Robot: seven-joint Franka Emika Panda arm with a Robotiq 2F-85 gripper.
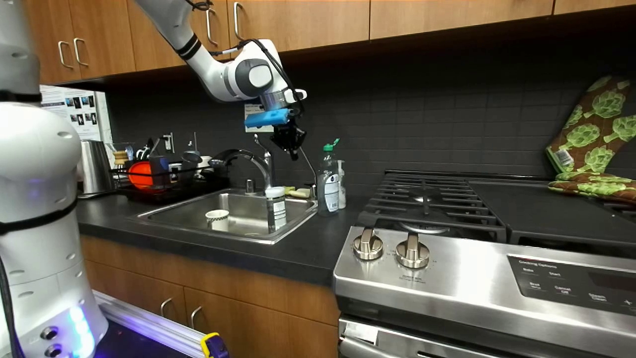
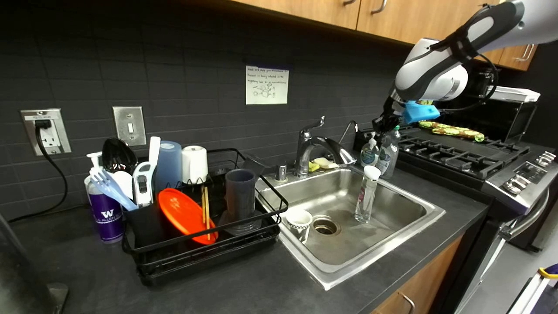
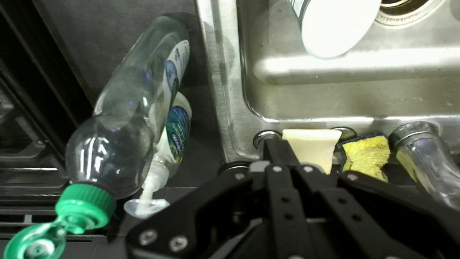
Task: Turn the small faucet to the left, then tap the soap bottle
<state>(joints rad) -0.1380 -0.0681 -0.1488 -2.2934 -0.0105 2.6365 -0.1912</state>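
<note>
The fingers (image 3: 282, 153), together, hang near the small gooseneck faucet (image 1: 314, 180); right of it, the green-capped dish-soap bottle (image 1: 325, 174) stands upright on the bench (image 1: 305, 248).

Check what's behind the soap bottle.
A pump bottle, toward the wall. In an exterior view the soap bottle covers its left side, which can't be made out there.

White glare streaks the sink (image 3: 359, 66) in the wrist view, where the gripper (image 3: 282, 153) looks slightly soft. Behind the sink, the tiled wall (image 2: 209, 100) is dim in both exterior views.
</note>
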